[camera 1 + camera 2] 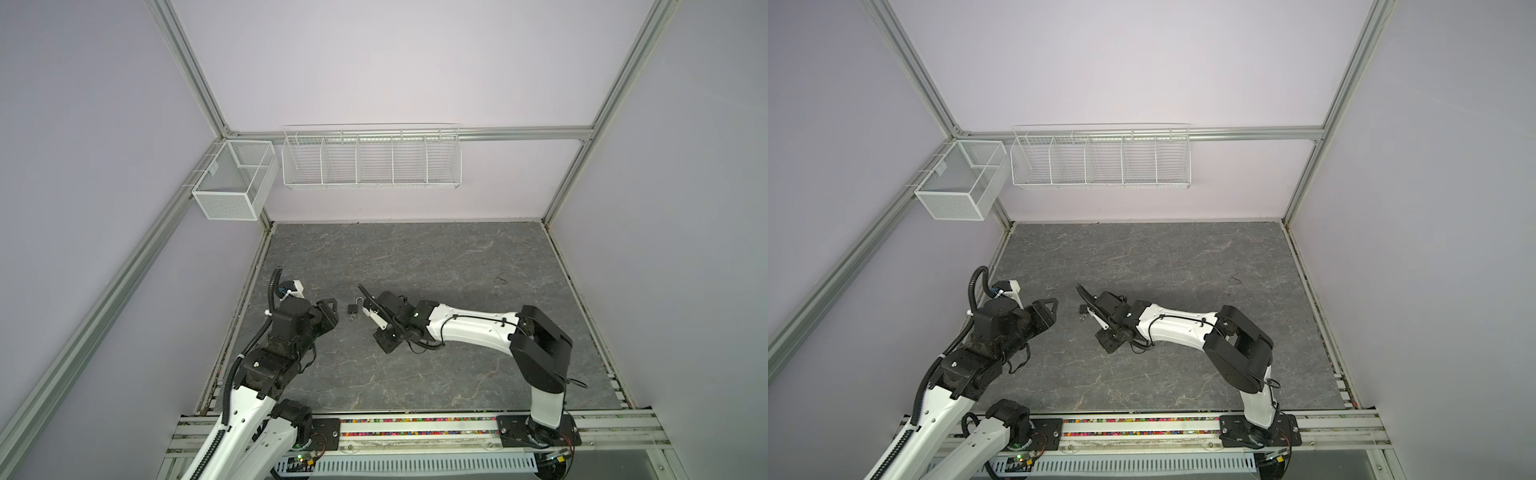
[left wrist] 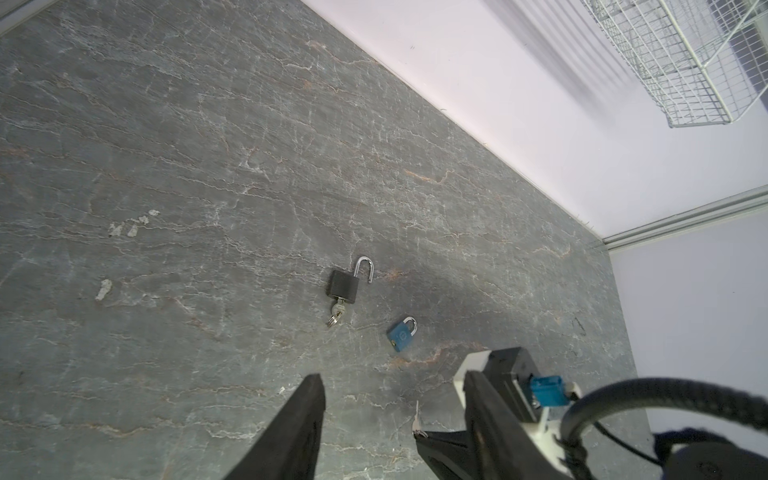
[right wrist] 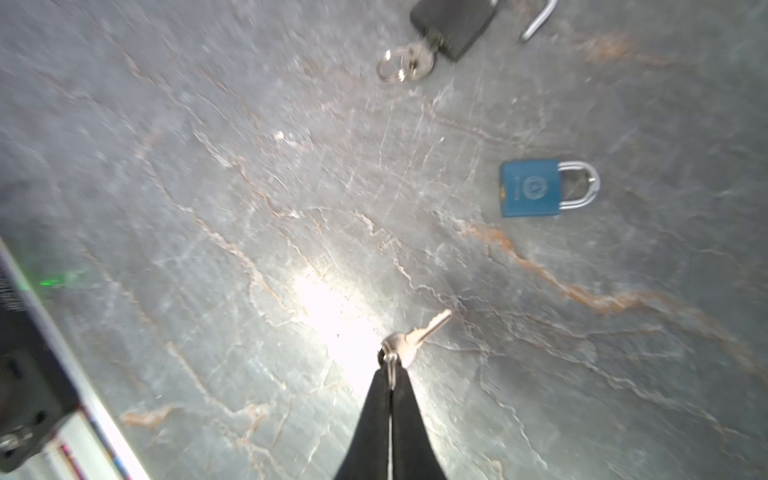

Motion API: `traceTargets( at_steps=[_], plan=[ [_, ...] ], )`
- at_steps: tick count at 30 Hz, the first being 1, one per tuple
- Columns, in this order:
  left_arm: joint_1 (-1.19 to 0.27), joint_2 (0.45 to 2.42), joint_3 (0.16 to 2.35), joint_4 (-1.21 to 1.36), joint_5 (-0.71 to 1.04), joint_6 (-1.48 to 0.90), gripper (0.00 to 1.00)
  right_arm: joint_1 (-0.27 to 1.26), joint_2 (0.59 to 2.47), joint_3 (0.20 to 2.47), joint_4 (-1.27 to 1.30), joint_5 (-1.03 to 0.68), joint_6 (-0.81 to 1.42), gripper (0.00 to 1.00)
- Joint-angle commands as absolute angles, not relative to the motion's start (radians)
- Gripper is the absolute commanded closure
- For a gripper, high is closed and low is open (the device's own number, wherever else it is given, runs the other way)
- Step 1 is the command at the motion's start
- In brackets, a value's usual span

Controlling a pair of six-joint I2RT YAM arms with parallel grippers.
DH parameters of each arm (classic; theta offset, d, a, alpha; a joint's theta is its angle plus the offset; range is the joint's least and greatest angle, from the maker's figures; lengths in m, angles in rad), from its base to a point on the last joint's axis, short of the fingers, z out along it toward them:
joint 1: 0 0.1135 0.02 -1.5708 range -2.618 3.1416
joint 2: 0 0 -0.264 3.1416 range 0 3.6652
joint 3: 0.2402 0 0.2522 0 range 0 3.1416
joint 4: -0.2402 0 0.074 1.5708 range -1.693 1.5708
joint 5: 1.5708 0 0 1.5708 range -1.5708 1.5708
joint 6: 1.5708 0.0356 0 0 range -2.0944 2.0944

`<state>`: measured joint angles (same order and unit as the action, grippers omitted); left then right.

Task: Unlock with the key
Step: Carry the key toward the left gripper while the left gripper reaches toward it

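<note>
Pinching the key [image 3: 419, 334], the right tool [image 3: 392, 365] is closed tight; the left tool [image 2: 390, 376] stands half open, empty, near the opened black padlock [image 1: 353, 308], left of centre in a top view.

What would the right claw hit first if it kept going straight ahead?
Probably the key ring on the black padlock, across bare table. The blue padlock lies off that line. If the right gripper, holding its key, tilts down, the table comes first; depth is unclear.
</note>
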<state>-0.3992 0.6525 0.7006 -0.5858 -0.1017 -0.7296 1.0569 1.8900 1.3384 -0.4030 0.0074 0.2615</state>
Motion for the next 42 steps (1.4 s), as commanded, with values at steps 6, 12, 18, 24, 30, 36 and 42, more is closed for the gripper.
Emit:
traceTargets(
  at_steps=[6,12,18,24,30,36,42],
  plan=[
    [-0.394,0.664,0.703,-0.475,0.053,-0.800,0.45,1.029,1.657,1.189,-0.287,-0.029,0.142,0.93],
    [-0.395,0.725,0.699,-0.351,0.226,-0.820,0.42,1.025,1.505,1.081,-0.207,0.030,-0.018,0.93],
    [-0.424,0.793,0.712,-0.285,0.326,-0.807,0.42,1.024,1.380,0.976,-0.112,0.084,-0.163,0.94],
    [-0.496,0.858,0.754,-0.279,0.371,-0.756,0.41,1.024,1.287,0.916,-0.069,0.099,-0.279,0.94],
    [-0.551,0.920,0.776,-0.219,0.434,-0.759,0.41,1.031,1.253,0.913,-0.064,0.126,-0.328,0.94],
    [-0.590,0.965,0.791,-0.179,0.429,-0.788,0.43,1.042,1.266,0.937,-0.076,0.149,-0.355,0.94],
    [-0.613,1.031,0.821,-0.173,0.405,-0.793,0.48,1.054,1.279,0.951,-0.071,0.139,-0.366,0.94]
  ],
)
